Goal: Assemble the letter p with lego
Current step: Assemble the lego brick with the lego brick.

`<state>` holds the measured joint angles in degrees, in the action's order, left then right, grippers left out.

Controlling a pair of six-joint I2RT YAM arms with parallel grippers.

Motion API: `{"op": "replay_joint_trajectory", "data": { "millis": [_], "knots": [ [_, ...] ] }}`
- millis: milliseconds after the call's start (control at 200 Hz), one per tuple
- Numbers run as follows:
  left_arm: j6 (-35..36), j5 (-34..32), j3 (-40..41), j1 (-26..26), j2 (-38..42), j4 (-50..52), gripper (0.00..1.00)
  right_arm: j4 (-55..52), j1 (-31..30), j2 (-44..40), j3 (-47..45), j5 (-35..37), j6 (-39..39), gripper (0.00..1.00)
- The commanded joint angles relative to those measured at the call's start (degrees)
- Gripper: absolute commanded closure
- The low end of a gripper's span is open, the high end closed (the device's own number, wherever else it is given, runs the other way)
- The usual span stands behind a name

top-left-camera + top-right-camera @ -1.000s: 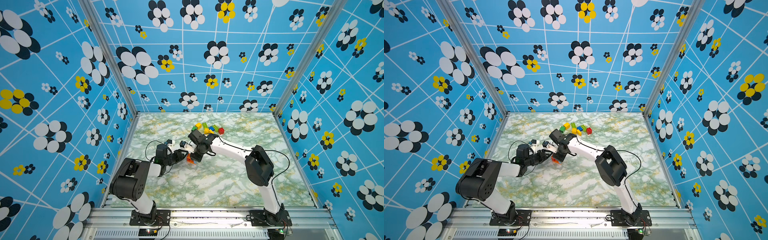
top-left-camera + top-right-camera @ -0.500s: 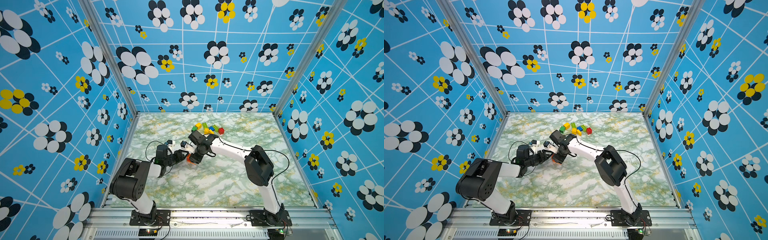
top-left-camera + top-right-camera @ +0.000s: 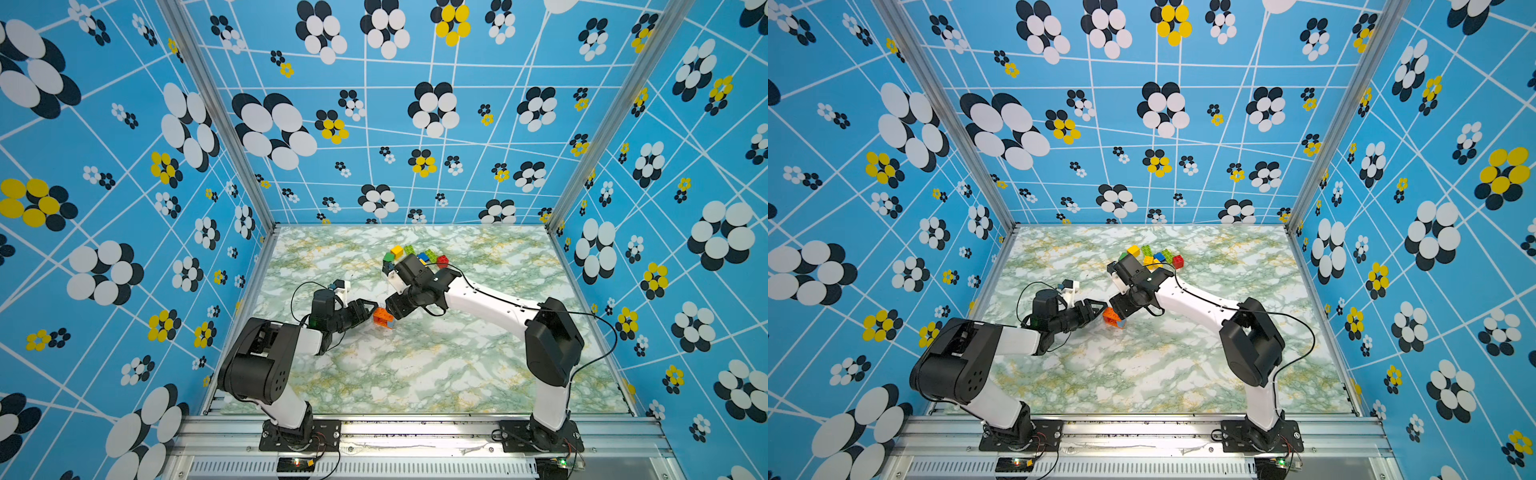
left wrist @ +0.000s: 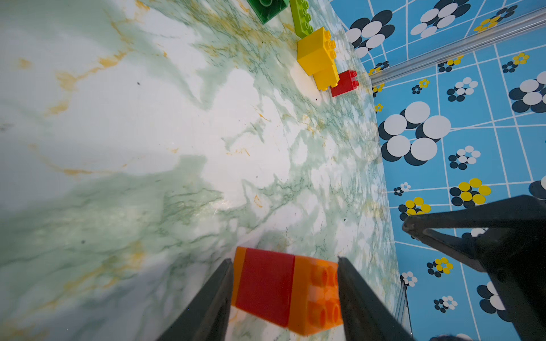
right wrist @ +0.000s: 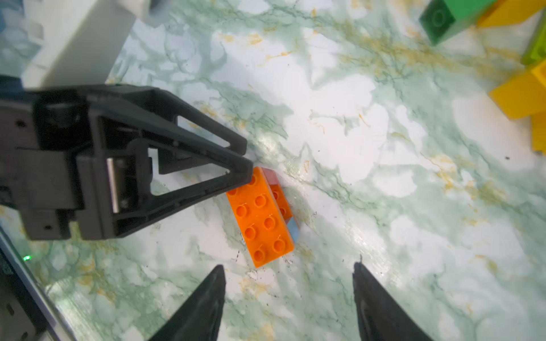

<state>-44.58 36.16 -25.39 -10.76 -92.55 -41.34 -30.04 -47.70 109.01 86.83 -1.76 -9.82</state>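
Only a small orange-and-red stack [image 4: 288, 290] stood joined on the marble table [image 3: 415, 374]; the left gripper [image 4: 283, 298] pinched it, the right gripper [image 5: 288, 295] hung spread just beside; the loose bricks [image 3: 415, 255] lay unused farther back, so most of the p remained

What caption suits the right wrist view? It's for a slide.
Left gripper grips the stacked orange brick assembly on the marble table; right gripper open, clear of it.

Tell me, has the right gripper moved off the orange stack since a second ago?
Yes. In a top view the right gripper has pulled slightly back from the orange stack, toward the loose brick pile; its jaws now stand open, clear of the stack.
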Motion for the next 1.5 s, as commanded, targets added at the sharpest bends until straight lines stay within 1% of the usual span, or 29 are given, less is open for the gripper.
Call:
{"op": "replay_joint_trajectory", "data": {
  "millis": [0,100,250,550,730,935,1144,1369,1494],
  "knots": [
    [0.6,-0.6,0.9,-0.9,0.9,-0.1,0.42,3.5,0.1,-1.5,-4.8,3.5,-14.2,0.33],
    [1.0,-0.9,0.7,-1.3,0.9,0.4,0.43,7.5,0.1,-2.9,-8.0,2.5,-18.4,0.34],
    [1.8,-1.4,0.0,-1.7,0.9,1.7,0.43,11.5,0.1,-2.9,-10.0,1.6,-21.6,0.34],
    [2.4,-2.2,-0.1,-2.0,0.5,2.7,0.45,14.3,0.1,-1.1,-11.1,0.6,-23.5,0.35],
    [2.8,-2.8,-0.2,-2.4,0.2,3.3,0.47,13.6,0.1,0.7,-11.2,1.8,-23.8,0.40],
    [3.1,-4.3,0.9,-3.0,0.5,4.1,0.49,14.3,-0.1,1.2,-13.9,1.8,-23.9,0.45],
    [3.4,-6.1,2.4,-4.1,0.5,3.8,0.50,13.5,-1.2,2.1,-14.3,4.2,-22.8,0.46],
    [2.2,-7.3,4.8,-4.4,-0.9,0.7,0.54,10.5,-2.6,3.3,-13.3,10.2,-21.1,0.48],
    [2.1,-7.8,5.4,-4.7,-1.6,-0.1,0.56,9.8,-2.7,3.4,-13.5,11.7,-20.4,0.49]
  ]
}}
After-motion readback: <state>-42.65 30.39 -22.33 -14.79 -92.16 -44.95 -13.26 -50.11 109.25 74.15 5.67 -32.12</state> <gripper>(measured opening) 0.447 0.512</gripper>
